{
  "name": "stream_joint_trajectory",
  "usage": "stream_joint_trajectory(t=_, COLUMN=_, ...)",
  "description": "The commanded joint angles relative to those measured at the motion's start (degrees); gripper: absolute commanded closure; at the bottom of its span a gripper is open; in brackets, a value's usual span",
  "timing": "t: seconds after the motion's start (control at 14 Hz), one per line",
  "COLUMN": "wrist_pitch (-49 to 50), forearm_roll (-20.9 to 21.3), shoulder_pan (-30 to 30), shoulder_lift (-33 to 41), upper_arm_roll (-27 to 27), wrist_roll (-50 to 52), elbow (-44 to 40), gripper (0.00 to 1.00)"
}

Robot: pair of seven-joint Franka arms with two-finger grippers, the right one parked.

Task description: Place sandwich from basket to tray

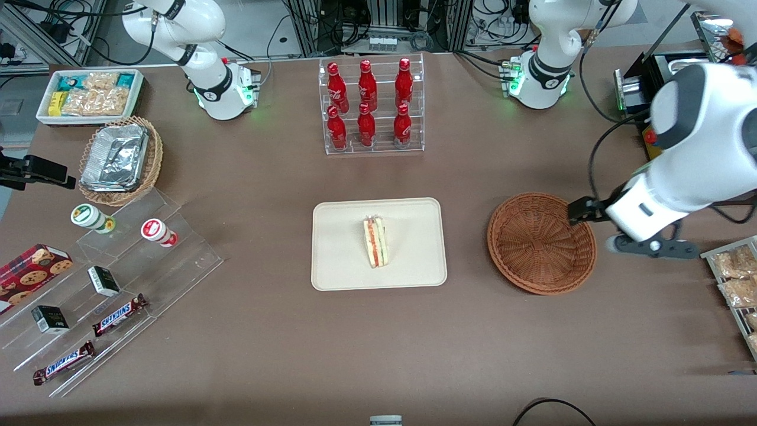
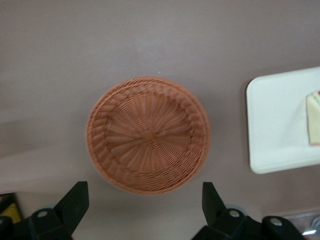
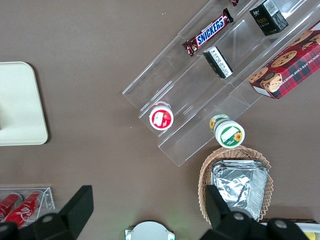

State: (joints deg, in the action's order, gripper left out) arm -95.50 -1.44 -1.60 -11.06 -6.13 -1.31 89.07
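Observation:
The sandwich [image 1: 375, 241] stands on its edge in the middle of the cream tray [image 1: 343, 260], its red, orange and green filling facing up. The round reddish-brown basket [image 1: 541, 242] sits beside the tray, toward the working arm's end of the table, with nothing in it. My gripper [image 1: 578, 212] hangs above the basket's rim on the side away from the tray. In the left wrist view the gripper [image 2: 145, 200] is open with nothing between its fingers, just off the basket [image 2: 147, 135]. The tray [image 2: 275, 125] and a corner of the sandwich [image 2: 314, 117] show there too.
A clear rack of red bottles [image 1: 369, 106] stands farther from the front camera than the tray. Snack packets [image 1: 736, 278] lie at the working arm's end. Toward the parked arm's end are a tan wicker basket with foil trays [image 1: 118, 160], a white snack bin [image 1: 89, 94] and clear stepped shelves [image 1: 106, 290].

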Motion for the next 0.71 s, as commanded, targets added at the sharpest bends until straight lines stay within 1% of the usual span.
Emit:
stream_joint_trajectory(t=0.0, wrist_pitch=2.1, forearm_roll=-0.1, shoulder_pan=3.3, shoulder_lift=3.9, upper_arm_roll=-0.5, wrist_roll=-5.4, elbow=2.1, gripper=0.0)
stream_joint_trajectory(t=0.21, wrist_pitch=2.1, forearm_roll=0.6, shoulder_pan=5.5, shoulder_lift=7.9, upper_arm_roll=-0.4, wrist_roll=-5.5, elbow=4.4, gripper=0.0)
stream_joint_trajectory(t=0.5, wrist_pitch=3.9, forearm_roll=3.3, shoulder_pan=5.8, shoulder_lift=11.8, upper_arm_roll=-0.4, wrist_roll=-4.8, elbow=4.4, gripper=0.0)
stream_joint_trajectory(t=0.64, wrist_pitch=6.1, forearm_roll=3.6, shoulder_pan=5.7, shoulder_lift=14.0, upper_arm_roll=-0.3, wrist_roll=-4.7, elbow=4.5, gripper=0.0)
